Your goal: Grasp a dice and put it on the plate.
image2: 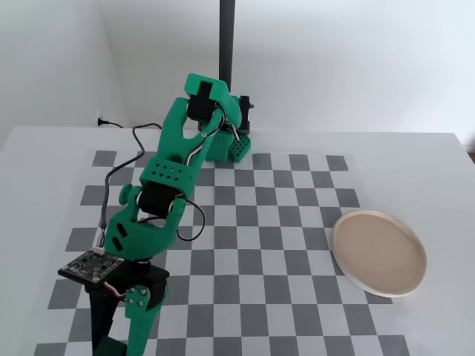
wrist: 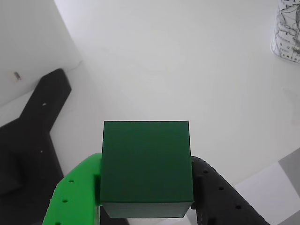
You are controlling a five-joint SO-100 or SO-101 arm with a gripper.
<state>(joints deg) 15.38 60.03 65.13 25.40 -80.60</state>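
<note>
In the wrist view the dice, a dark green cube, sits clamped between my bright green finger on the left and my black finger on the right. My gripper is shut on it and holds it in the air above the white surface. In the fixed view my gripper hangs at the lower left over the checkerboard, and the dice is mostly hidden at the bottom edge. The beige-pink plate lies empty at the right of the board, far from the gripper.
The arm's base stands at the back of the checkerboard, with a black pole behind it. A black cable runs along the left. In the wrist view a black flat shape lies left and a printed object top right.
</note>
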